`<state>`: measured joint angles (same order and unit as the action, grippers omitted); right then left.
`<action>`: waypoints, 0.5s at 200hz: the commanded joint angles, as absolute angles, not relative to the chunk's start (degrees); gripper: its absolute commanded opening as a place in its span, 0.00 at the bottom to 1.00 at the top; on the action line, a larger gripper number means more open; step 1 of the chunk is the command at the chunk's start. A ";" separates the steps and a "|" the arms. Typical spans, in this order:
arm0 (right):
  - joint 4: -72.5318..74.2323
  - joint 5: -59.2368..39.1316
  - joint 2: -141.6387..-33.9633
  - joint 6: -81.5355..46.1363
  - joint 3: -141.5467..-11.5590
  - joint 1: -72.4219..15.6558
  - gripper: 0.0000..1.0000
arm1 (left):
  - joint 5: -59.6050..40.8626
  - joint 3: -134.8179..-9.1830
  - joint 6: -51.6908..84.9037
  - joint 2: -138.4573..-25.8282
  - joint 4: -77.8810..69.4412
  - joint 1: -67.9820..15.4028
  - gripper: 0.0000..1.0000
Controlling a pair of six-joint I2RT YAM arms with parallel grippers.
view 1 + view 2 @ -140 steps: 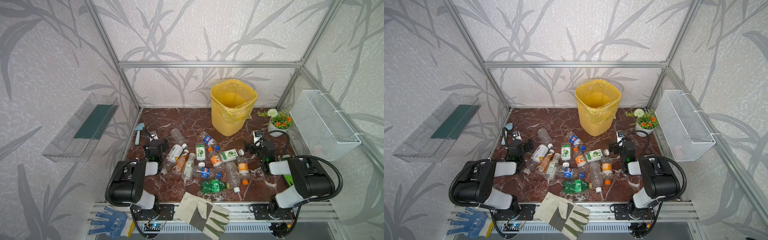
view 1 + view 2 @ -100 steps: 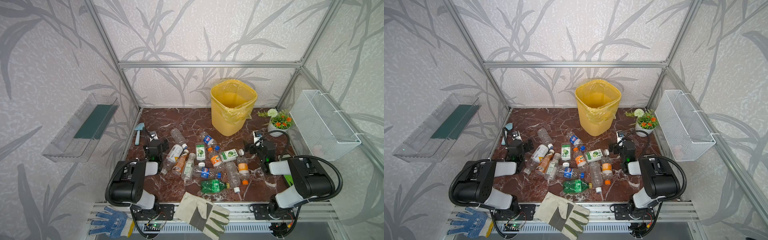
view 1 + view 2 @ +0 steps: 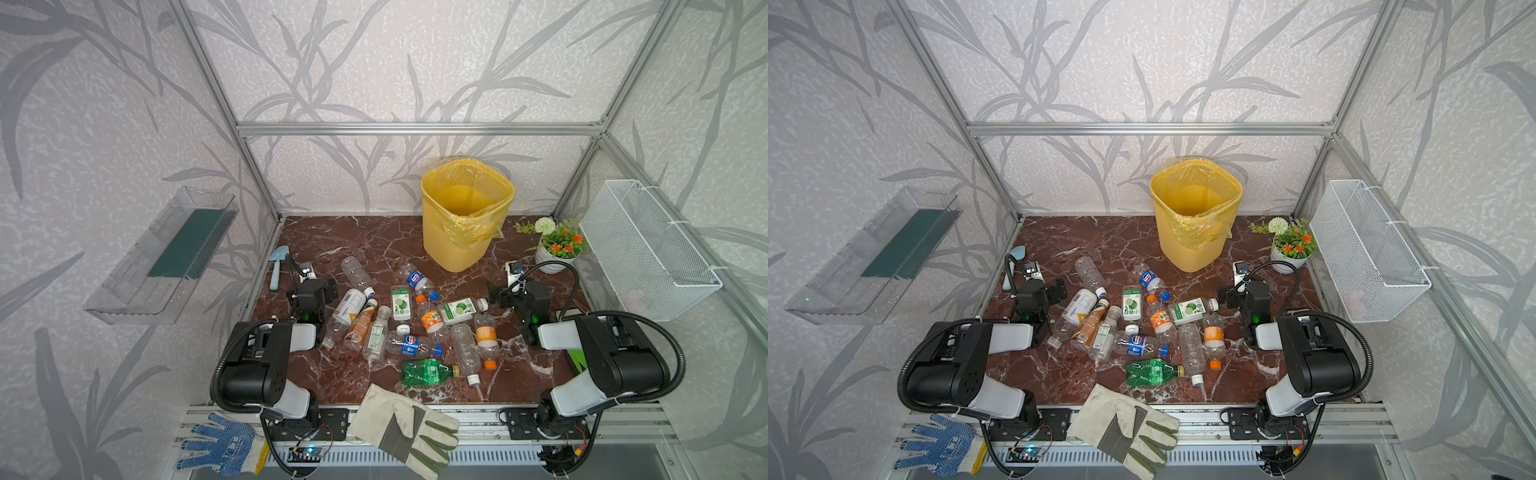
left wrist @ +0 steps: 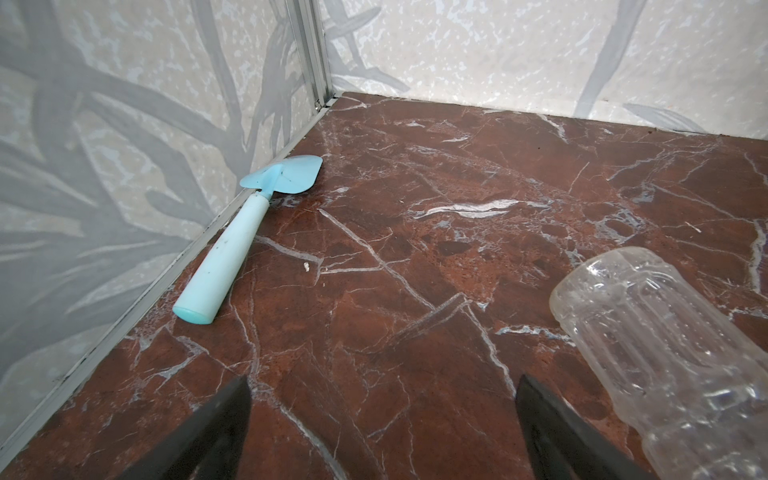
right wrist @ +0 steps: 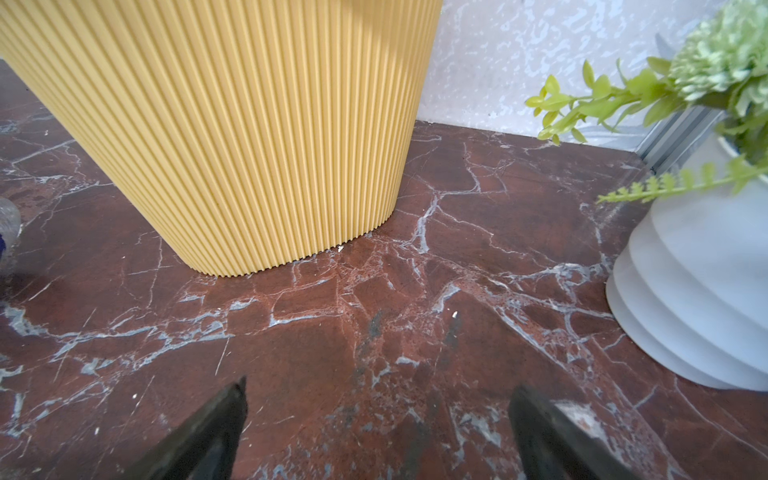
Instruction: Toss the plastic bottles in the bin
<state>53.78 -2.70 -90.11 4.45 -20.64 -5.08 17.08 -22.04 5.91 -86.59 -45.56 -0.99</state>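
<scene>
Red-brown marble is seen across the table, and the bottles are found lying on their sides, strewn over its middle between the two arms. A green-tinted bottle is placed nearest the near edge. The bin is stood upright at the far side, right of centre, with its yellow liner folded over the rim.

The left gripper is spread wide and nothing is gripped. It is held low over bare marble at the left edge of the pile, and a clear unlabelled bottle is seen just beside one finger. Farther off, a trowel is laid along the left wall.

The right gripper is likewise opened wide and left empty. It is poised low over bare marble to the right of the pile, pointed at the gap between the bin's ribbed wall and a white flower pot. A work glove is draped over the near rail.
</scene>
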 commanded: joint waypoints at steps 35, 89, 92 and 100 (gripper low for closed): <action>55.48 -4.13 -90.79 3.49 -21.71 -3.96 0.99 | 18.12 -23.16 5.10 -87.19 -46.75 -0.77 0.99; 55.50 -4.13 -90.75 3.43 -21.71 -3.96 0.99 | 18.13 -23.12 5.08 -87.19 -46.76 -0.71 0.99; 55.48 -4.13 -90.79 3.45 -21.69 -3.96 0.99 | 18.13 -23.16 5.06 -87.18 -46.71 -0.73 0.99; 55.45 -4.13 -90.79 3.43 -21.71 -3.96 0.99 | 18.17 -23.12 5.10 -87.19 -46.75 -0.74 0.98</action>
<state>53.78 -3.57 -90.37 4.10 -20.64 -4.08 17.08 -22.04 5.91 -86.59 -45.56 -0.99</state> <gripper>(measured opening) 0.991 0.990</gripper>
